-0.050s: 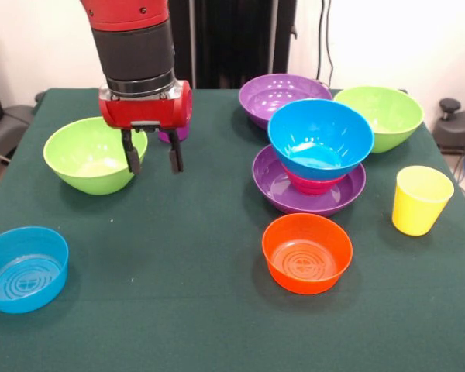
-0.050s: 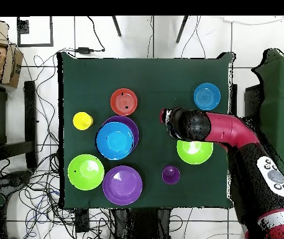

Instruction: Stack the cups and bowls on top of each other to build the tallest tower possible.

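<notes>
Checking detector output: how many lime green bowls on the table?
2. One lime green bowl sits beside the open gripper, partly behind it in the front view. The other lime green bowl stands near the empty purple bowl. None looks hidden.

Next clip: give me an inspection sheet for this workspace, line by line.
Surface: dark green table, flat, no spills seen.
Tower: large blue bowl tilted on a red-pink bowl, inside a wide purple bowl.
Loose bowls: orange bowl, small blue bowl, two lime green bowls, second purple bowl, all upright and apart.
Cups: yellow cup upright; purple cup mostly hidden behind the gripper in the front view.
Clutter: nothing seen on the table.
Gripper: gripper open, empty, hanging above the table beside the left green bowl.
Cables: cables tangled on the floor around the table.
Surroundings: cardboard box, tiled floor.
</notes>
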